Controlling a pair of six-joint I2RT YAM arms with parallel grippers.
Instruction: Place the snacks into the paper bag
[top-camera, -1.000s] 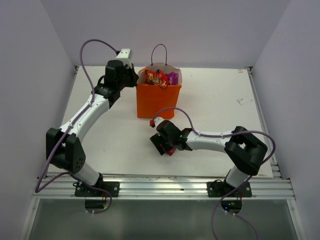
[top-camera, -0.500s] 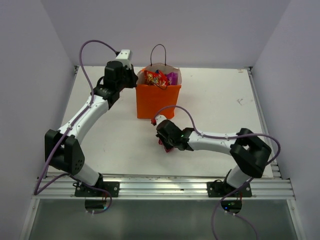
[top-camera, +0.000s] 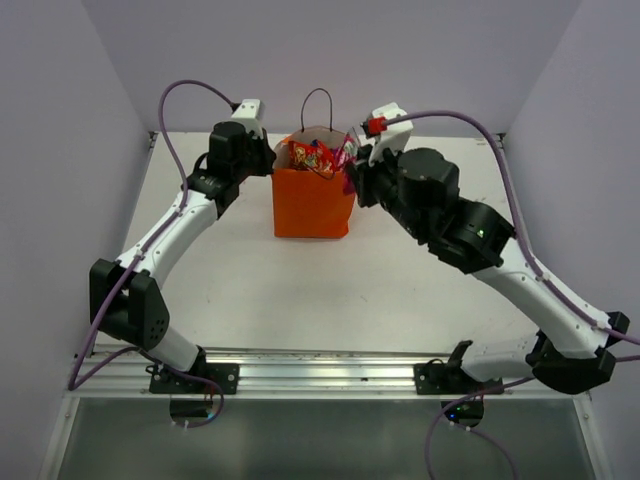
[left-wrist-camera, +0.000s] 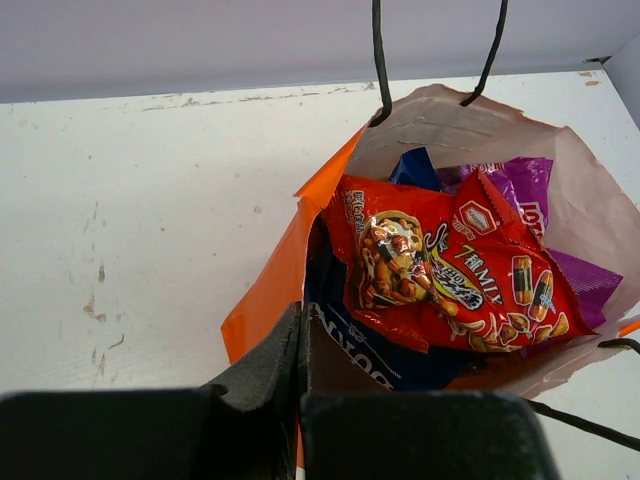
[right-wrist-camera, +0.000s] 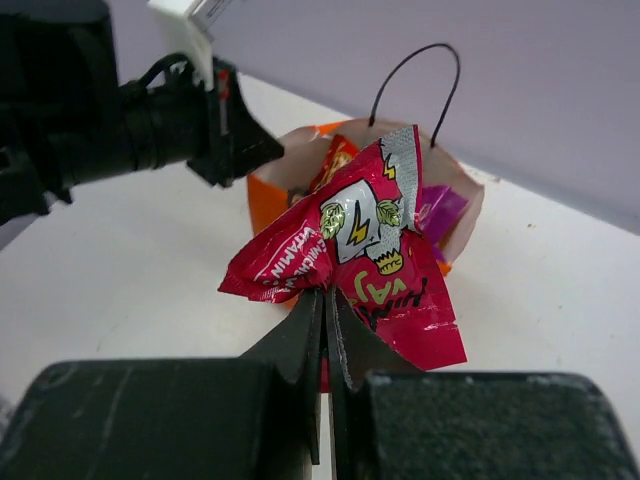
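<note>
Scuffed white table (top-camera: 450, 260), lilac walls (top-camera: 330, 60), paper bag (top-camera: 312, 205).

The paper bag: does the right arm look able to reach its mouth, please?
Probably yes: the right end effector holds the pink-red packet by the rim of the paper bag; the left end effector holds its mouth open.

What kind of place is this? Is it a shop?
Probably not a shop: it looks like a robot test booth. A left arm and a right arm are bolted to a metal rail at a white table, and blank walls close it in.
</note>
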